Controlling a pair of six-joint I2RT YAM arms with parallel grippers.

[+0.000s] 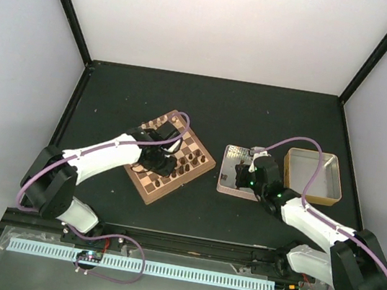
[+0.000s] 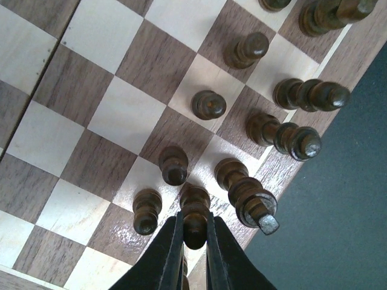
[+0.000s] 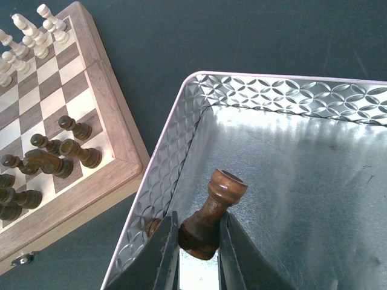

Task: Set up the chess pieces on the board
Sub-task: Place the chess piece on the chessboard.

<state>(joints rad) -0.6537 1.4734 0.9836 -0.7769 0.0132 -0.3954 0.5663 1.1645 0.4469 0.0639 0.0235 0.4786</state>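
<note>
On the board (image 2: 78, 96), lying on the tabletop (image 3: 181, 36) beside one silvery tin (image 3: 290, 103), ten dark chess pieces (image 2: 208, 104) are counted, two cut off at the top. The nearest piece (image 2: 195, 202) is clenched in the jaws of the left gripper (image 2: 195, 225); one rook (image 3: 221, 193) is grasped in the jaws of the right gripper (image 3: 199, 234) over the tin, another half hidden behind them.

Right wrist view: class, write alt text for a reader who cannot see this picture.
The right hand grips a dark brown chess piece by its base within a silvery tin with patterned walls. To the left on the dark table lies the chessboard, with dark pieces near its closer edge and pale pieces at its far corner.
</note>
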